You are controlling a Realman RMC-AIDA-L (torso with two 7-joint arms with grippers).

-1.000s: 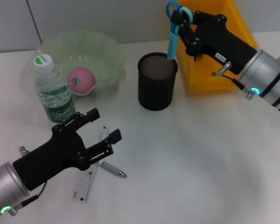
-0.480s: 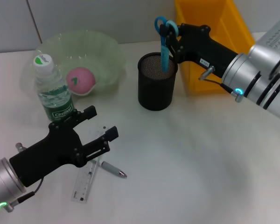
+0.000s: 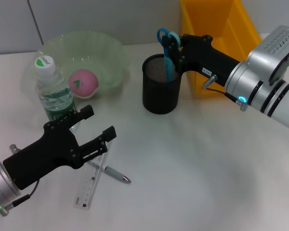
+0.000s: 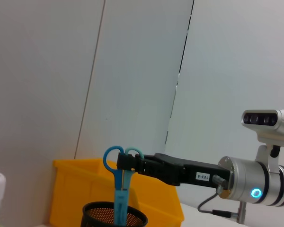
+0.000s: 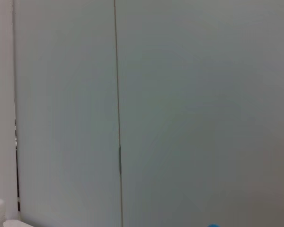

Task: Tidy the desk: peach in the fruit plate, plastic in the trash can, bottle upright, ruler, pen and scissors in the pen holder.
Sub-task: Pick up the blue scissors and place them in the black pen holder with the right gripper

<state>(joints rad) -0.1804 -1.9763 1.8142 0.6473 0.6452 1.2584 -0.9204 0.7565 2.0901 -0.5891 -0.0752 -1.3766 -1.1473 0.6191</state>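
Blue-handled scissors stand blades-down in the black mesh pen holder, and my right gripper is shut on their handles just above the rim. The left wrist view shows the same scissors held by that gripper. A clear ruler and a grey pen lie flat on the table. My left gripper hangs open just above the ruler's far end. The pink peach rests in the pale green fruit plate. The water bottle stands upright beside it.
A yellow bin stands behind the pen holder, under my right arm. The white table stretches bare toward the front right. No plastic scrap shows in any view.
My right gripper has lowered the scissors from above the holder's rim down into the holder. My left arm has moved slightly toward the back left, its fingers staying open.
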